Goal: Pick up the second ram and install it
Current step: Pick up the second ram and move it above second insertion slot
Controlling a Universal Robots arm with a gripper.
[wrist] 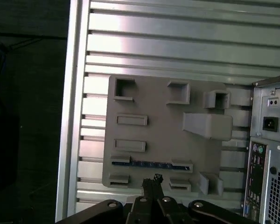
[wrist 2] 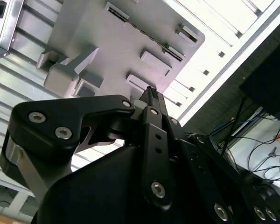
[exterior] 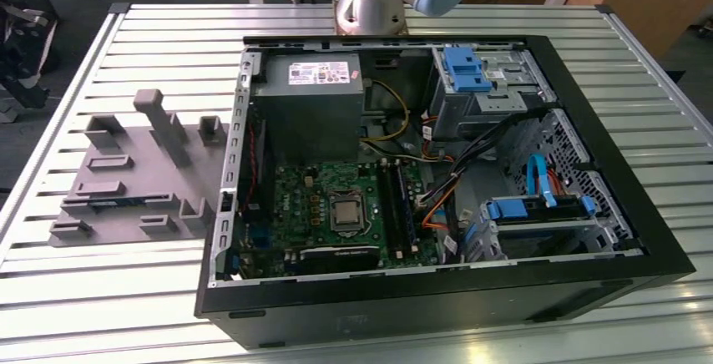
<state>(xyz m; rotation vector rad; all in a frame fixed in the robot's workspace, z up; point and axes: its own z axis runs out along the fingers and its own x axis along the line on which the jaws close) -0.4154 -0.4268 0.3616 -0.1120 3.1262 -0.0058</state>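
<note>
The second ram (wrist: 149, 164) is a thin bluish board standing on edge in a slot of the grey fixture (wrist: 158, 133). In the exterior view the ram (exterior: 112, 202) shows as a bluish strip low in the fixture (exterior: 145, 164), to the exterior view's left of the open computer case (exterior: 446, 297). My gripper (wrist: 155, 179) hangs well above the fixture, its black fingertips pressed together with nothing between them, and lines up close to the ram's slot. In the second wrist view the gripper (wrist 2: 150, 92) shows from the side, with the fixture (wrist 2: 107, 46) far beyond it.
The case lies on a slatted metal table (exterior: 134, 297); inside are the green motherboard (exterior: 334, 205), its long black slots (exterior: 396, 201), a grey power supply (exterior: 306, 105), loose cables and blue drive brackets (exterior: 540, 209). One tall post rises from the fixture.
</note>
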